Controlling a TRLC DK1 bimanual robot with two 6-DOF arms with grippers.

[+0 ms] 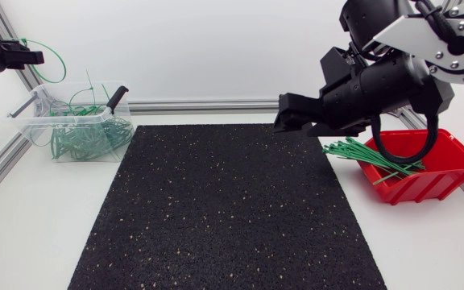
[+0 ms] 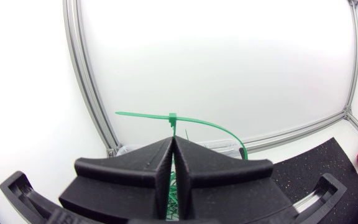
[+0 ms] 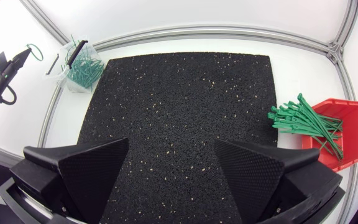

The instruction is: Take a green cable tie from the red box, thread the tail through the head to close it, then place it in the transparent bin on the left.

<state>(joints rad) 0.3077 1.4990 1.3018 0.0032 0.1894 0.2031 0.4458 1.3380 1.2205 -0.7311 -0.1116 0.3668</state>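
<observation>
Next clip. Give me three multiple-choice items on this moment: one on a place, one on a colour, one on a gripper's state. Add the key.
1. Where does the red box stand?
A. Beside the black mat, off it
B. In the middle of the mat
C. Stacked on a second box

2. What colour are the cable ties in the transparent bin?
A. White
B. Green
C. Blue

3. How is the left gripper?
A. Open and empty
B. Open around a tie
C. Shut on a green cable tie

Key:
1 A: the box sits past the mat's edge.
2 B: the bin holds a green tangle.
3 C: the fingers meet, with the tie pinched at their tips.
</observation>
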